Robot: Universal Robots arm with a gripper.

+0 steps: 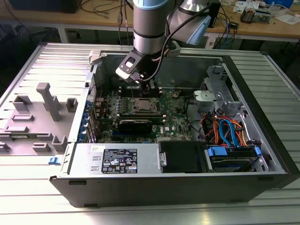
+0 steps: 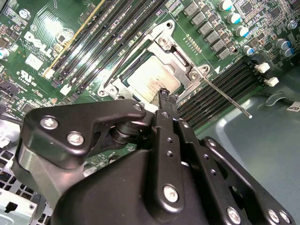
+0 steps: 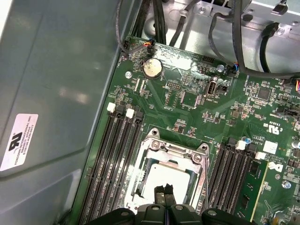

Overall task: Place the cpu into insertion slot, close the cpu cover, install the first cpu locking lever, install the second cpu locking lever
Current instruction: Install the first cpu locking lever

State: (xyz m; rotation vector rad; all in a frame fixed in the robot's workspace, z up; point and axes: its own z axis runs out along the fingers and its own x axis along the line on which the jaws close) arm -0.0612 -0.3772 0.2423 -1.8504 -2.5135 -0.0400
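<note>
Claw (image 2: 167,96) is pinched together with nothing between the tips afaict, parked right at the edge of the cpu (image 2: 150,79). That chip is already sitting in the insertion slot (image 2: 111,87), roughly mid-way across the green board (image 3: 187,101), between the two banks of memory slots (image 3: 117,159). The cpu cover (image 3: 171,152) looks folded down flat around the chip, so I'd call the first two steps done, but one thin locking lever (image 2: 227,98) is sticking out loose over the memory slots, so latching the levers looks like what's left.
</note>
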